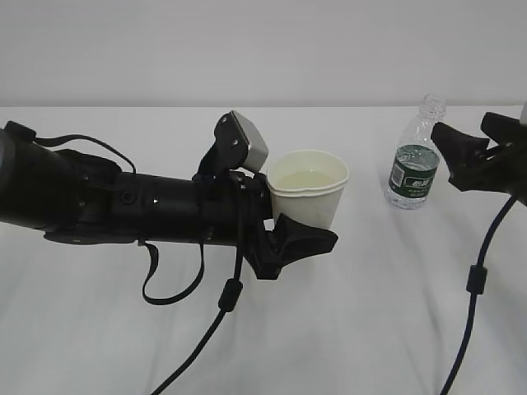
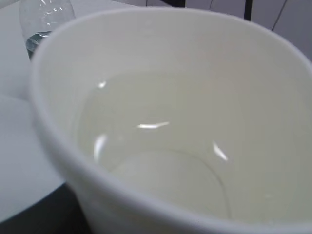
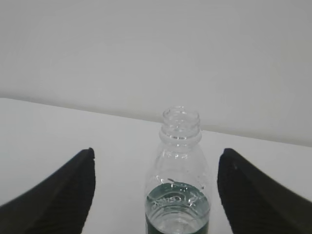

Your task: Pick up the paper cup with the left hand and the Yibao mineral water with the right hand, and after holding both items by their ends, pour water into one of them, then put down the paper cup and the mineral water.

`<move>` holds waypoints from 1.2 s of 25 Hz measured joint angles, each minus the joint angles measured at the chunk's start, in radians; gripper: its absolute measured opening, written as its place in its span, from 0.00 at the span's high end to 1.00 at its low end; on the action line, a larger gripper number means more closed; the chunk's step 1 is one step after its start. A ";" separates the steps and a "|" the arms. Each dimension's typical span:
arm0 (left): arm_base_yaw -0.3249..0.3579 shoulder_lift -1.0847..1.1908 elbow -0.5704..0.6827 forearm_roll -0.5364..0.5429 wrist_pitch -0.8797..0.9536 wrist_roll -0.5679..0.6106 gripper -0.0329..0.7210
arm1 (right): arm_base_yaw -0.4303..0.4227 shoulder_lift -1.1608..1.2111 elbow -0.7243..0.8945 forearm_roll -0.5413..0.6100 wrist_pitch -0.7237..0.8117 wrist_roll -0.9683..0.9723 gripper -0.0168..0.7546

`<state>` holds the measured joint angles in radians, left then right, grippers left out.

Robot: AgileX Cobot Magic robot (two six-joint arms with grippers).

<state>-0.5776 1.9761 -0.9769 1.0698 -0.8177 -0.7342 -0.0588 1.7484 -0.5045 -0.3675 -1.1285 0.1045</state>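
Paper cup (image 1: 309, 188) with water inside is pinched by the left gripper (image 1: 288, 234) fingers, held clear of the table (image 1: 370, 313). Yibao mineral water (image 1: 414, 160) stands on the table at 3 o'clock of the cup, right gripper (image 1: 461, 156) fingers spread, not gripping it.

Risk: cup wall looks dented; a harder squeeze or tilt on set-down could slop water.

Left wrist view shows the water surface; right wrist view shows the capless neck between the spread fingers.
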 joint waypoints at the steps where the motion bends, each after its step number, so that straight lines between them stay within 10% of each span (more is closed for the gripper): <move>1: 0.000 0.000 0.000 0.000 -0.001 0.000 0.35 | 0.000 -0.012 0.000 0.000 0.008 0.000 0.21; 30: 0.044 0.000 0.000 -0.184 0.043 0.130 0.35 | 0.000 -0.241 0.009 0.008 0.286 0.000 0.21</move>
<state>-0.5340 1.9761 -0.9769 0.8858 -0.7748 -0.6042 -0.0588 1.5077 -0.4959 -0.3599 -0.8425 0.1045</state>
